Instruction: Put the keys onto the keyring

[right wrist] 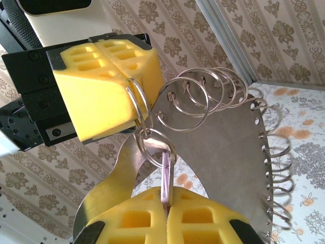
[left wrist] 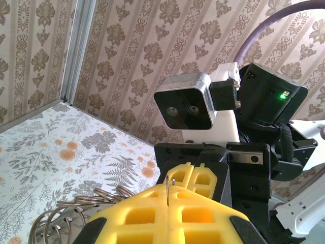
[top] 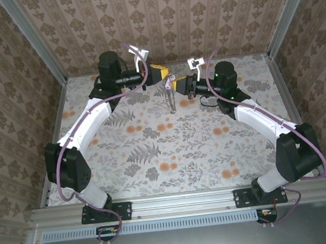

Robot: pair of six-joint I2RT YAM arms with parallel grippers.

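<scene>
- Both arms reach over the far edge of the tabletop (top: pixel 172 150), around its middle, with their yellow fingers nearly nose to nose.
- The left gripper (top: pixel 159 73) is clamped tight, and the keyring (right wrist: pixel 136 101), a thin wire loop, is nipped in its tips.
- From its own wrist camera the left gripper (left wrist: pixel 167 203) shows just a sliver of wire poking up from the seam.
- The right gripper (right wrist: pixel 167 208) is also closed, pinching the key (right wrist: pixel 165 173). It's a slim lilac strip standing up out of the fingers.
- The key's top end meets a small ring (right wrist: pixel 152 130) just under the keyring. Whether it is threaded through, I can't tell.
- Behind them hangs a metal plate (right wrist: pixel 218 147), off the tabletop, between the two grippers.
- More rings (right wrist: pixel 274 168) line the plate's curved edge, one after another.
- The right gripper (top: pixel 178 85) sits just right of the plate, and the left gripper is just beyond it.
</scene>
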